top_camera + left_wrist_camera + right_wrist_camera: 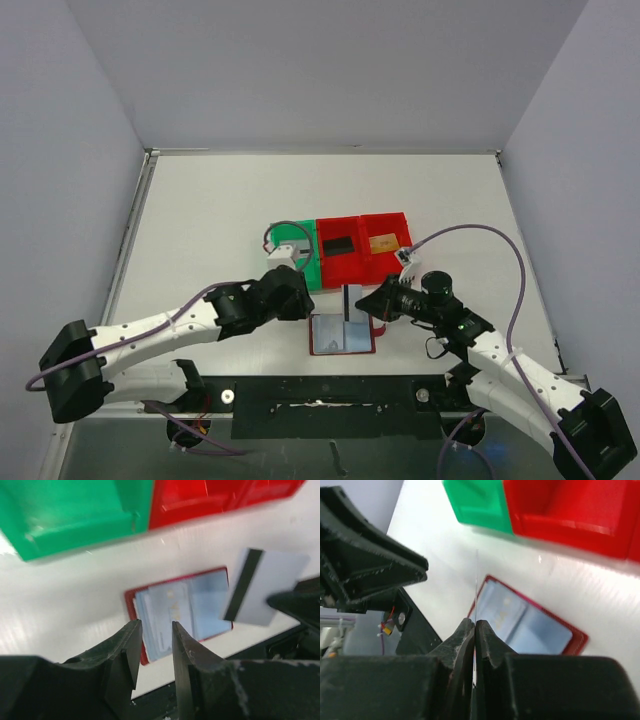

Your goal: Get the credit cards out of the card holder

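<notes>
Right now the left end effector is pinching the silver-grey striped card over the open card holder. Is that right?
Not quite: the right end effector is the one pinching the silver-grey striped card over the open card holder. The right wrist view shows the card edge-on between its closed fingers. In the left wrist view, the left end effector has its jaws slightly apart with nothing between them.

The card holder [342, 334] had a dark red border around pale blue-grey pockets. The silver-grey card [270, 585] bore one black stripe along its length. The green bin [314, 271] adjoined two red bins: the middle red bin [340, 272] contained a black card [339, 244], the right red bin [385, 220] a gold-orange card [383, 243]. The worktop [220, 230] was plain white.
</notes>
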{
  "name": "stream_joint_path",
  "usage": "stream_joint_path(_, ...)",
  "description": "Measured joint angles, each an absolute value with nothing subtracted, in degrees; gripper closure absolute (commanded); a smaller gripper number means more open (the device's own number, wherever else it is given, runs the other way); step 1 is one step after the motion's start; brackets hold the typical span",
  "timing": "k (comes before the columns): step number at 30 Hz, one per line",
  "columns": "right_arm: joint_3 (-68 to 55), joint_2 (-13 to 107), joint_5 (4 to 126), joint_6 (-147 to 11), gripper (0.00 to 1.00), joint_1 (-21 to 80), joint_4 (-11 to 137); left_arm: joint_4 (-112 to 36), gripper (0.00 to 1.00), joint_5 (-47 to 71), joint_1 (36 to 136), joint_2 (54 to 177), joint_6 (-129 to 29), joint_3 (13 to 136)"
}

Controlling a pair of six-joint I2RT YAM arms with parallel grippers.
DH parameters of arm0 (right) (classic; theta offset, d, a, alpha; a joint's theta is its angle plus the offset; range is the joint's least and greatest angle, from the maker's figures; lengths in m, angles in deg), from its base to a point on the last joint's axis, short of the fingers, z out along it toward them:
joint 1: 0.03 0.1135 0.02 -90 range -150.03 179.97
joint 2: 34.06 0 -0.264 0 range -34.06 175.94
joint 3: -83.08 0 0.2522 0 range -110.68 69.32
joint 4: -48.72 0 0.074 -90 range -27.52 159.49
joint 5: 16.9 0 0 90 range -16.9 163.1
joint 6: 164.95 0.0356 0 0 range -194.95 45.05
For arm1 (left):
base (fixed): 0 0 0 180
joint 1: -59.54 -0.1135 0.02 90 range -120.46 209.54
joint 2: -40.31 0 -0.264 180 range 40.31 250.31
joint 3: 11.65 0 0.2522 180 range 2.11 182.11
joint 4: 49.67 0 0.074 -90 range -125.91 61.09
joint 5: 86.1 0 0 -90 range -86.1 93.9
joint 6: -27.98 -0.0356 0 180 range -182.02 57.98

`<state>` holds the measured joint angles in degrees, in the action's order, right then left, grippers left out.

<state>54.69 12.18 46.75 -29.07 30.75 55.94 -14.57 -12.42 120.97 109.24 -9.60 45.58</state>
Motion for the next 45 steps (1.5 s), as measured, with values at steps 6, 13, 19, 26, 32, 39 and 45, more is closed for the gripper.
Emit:
stream_joint_path(6, 45.0, 12.3, 54.5, -42.6, 1.00, 39.0, 58.1, -12.3, 0.65, -11.0, 107.4, 98.6, -9.8, 41.3)
stream_joint_path(13, 35.8, 22.6, 61.6, -58.7, 1.00, 46.6, 59.4, -9.1, 0.43, -3.9, 93.8, 91.4, -10.2, 35.9)
stream_joint_path(19, 29.7, 31.1, 68.0, -75.3, 1.00, 52.6, 60.9, -7.5, 0.38, -1.0, 91.3, 86.7, -9.7, 33.4)
stream_joint_path(26, 17.4, 43.8, 70.4, -89.8, 1.00, 54.0, 63.2, -5.8, 0.33, -0.2, 91.2, 84.1, -8.3, 32.4)
stream_joint_path(32, 9.2, 53.0, 71.0, -97.9, 1.00, 53.2, 66.8, -3.1, 0.32, -0.5, 91.1, 79.9, -7.5, 32.4)
stream_joint_path(39, 0.9, 62.1, 71.1, -105.1, 1.00, 51.6, 71.0, -0.2, 0.29, -1.9, 90.9, 76.4, -6.7, 32.4)
stream_joint_path(45, -4.5, 69.2, 73.0, -109.8, 1.00, 50.5, 73.1, 2.2, 0.28, -3.1, 90.9, 76.1, -6.7, 32.8)
